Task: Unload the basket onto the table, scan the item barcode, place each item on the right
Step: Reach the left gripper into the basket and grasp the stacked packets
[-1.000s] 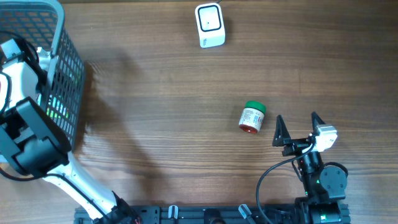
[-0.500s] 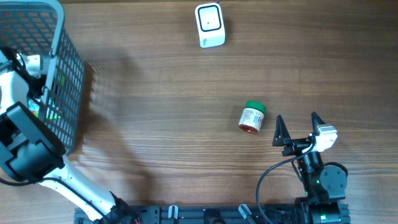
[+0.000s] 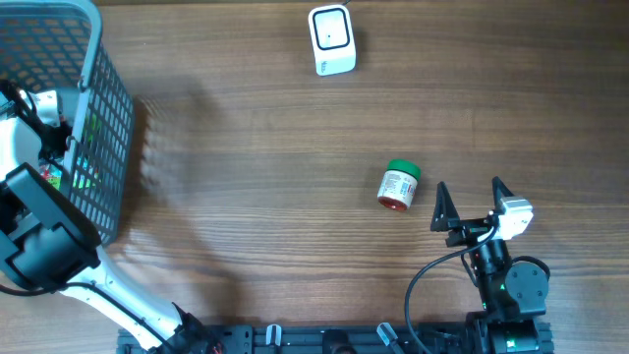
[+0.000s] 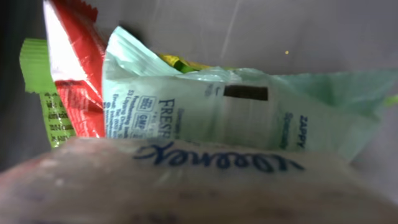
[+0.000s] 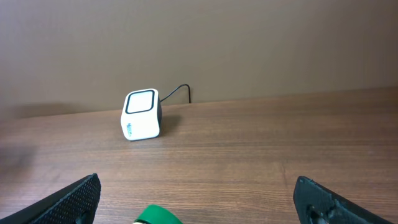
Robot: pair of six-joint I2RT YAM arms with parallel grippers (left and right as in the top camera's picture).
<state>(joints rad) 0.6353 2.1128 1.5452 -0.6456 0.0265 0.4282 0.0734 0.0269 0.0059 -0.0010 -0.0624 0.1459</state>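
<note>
My left arm (image 3: pixel 39 211) reaches down into the grey mesh basket (image 3: pixel 110 103) at the table's left edge. Its fingers do not show in either view. The left wrist view is filled by a soft tissue pack (image 4: pixel 205 180) pressed close under the camera. Behind it lie a pale green bag (image 4: pixel 249 118), a red packet (image 4: pixel 78 68) and a green packet (image 4: pixel 46 93). The white barcode scanner (image 3: pixel 331 39) (image 5: pixel 141 115) stands at the far middle of the table. My right gripper (image 3: pixel 469 189) (image 5: pixel 199 202) rests open near the front right, holding nothing.
A small jar with a green lid (image 3: pixel 398 187) lies on its side just left of the right gripper; its lid (image 5: pixel 155 216) shows at the bottom of the right wrist view. The scanner's black cable (image 5: pixel 177 92) runs behind it.
My left arm has shifted a little toward the front inside the basket. The right arm, jar and scanner have not moved.
</note>
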